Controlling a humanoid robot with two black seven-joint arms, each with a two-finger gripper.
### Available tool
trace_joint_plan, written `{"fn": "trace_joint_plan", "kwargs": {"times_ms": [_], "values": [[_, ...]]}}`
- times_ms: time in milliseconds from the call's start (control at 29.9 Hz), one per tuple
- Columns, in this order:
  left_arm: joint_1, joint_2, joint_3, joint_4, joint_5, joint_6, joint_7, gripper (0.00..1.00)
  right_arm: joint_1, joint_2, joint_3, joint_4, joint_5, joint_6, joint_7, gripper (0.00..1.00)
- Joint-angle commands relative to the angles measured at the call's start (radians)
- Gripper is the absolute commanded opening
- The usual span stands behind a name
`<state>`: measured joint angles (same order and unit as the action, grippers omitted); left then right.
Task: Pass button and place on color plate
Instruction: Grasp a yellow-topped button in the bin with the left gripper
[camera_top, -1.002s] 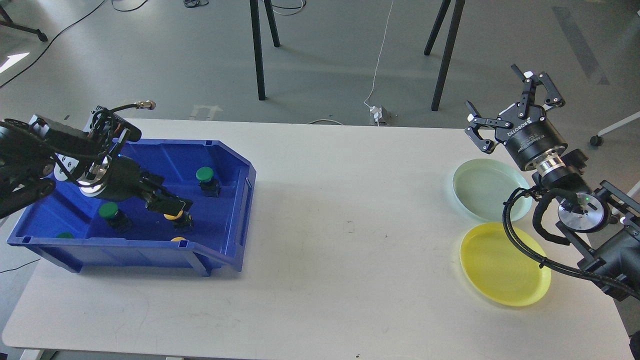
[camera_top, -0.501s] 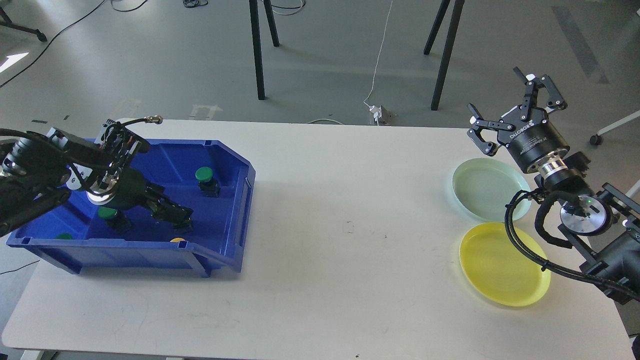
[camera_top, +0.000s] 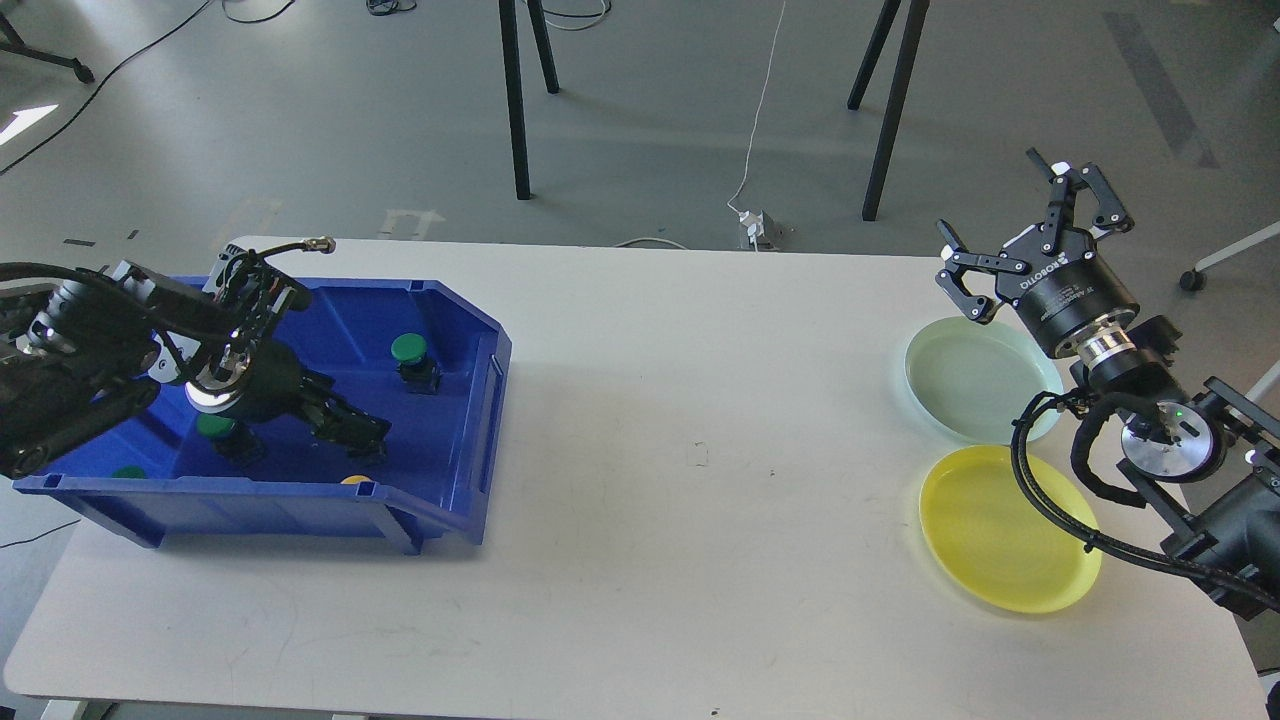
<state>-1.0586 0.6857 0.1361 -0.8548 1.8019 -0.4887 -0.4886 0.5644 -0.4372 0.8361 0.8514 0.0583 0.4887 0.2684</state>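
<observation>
Head view: blue bin (camera_top: 470, 400) with green buttons (camera_top: 409, 349); left gripper (camera_top: 362, 436) inside, grip unclear; right gripper (camera_top: 1020, 243) wide, empty.

We see bin (camera_top: 300, 500) at frame left on table (camera_top: 650, 450), buttons (camera_top: 410, 350) inside it, our left gripper (camera_top: 362, 436) reaching in among them. Two plates at frame right: one plate (camera_top: 965, 375) above, other plate (camera_top: 990, 540) below. Right gripper (camera_top: 1025, 245) above upper plate.

Single head view, high, angled forward and down, table (camera_top: 700, 420) filling lower two thirds of frame
</observation>
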Motion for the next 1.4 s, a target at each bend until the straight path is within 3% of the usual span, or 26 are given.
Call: {"fn": "trace_joint_plan", "kwargs": {"times_ms": [0, 368, 535, 802, 1002, 1236, 1337, 1370], "values": [[0.012, -0.012, 0.000, 0.019, 0.001, 0.000, 0.000, 0.96, -0.003, -0.001, 0.000, 0.000, 0.000, 0.000, 0.000, 0.99], [0.020, -0.018, 0.000, 0.025, -0.001, 0.000, 0.000, 0.95, -0.014, -0.001, 0.000, 0.000, 0.000, 0.000, 0.000, 0.99], [0.019, -0.018, 0.000, 0.025, -0.001, 0.000, 0.000, 0.81, -0.020, -0.003, 0.000, 0.000, 0.000, 0.000, 0.000, 0.99], [0.019, -0.018, 0.000, 0.025, -0.001, 0.000, 0.000, 0.71, -0.021, -0.003, 0.000, -0.002, 0.000, 0.000, 0.000, 0.99], [0.019, -0.018, 0.002, 0.025, 0.001, 0.000, 0.000, 0.51, -0.028, -0.005, 0.000, -0.002, 0.000, 0.000, 0.000, 0.99], [0.022, -0.018, 0.000, 0.025, 0.031, 0.000, 0.000, 0.46, -0.029, -0.005, 0.000, -0.009, 0.000, 0.000, 0.003, 0.99], [0.023, -0.018, 0.000, 0.025, 0.036, 0.000, 0.000, 0.37, -0.029, -0.005, 0.000, -0.012, 0.000, 0.000, 0.003, 0.99], [0.023, -0.018, 0.002, 0.025, 0.036, 0.000, 0.000, 0.30, -0.031, -0.005, 0.000, -0.012, 0.000, 0.000, 0.003, 0.99]]}}
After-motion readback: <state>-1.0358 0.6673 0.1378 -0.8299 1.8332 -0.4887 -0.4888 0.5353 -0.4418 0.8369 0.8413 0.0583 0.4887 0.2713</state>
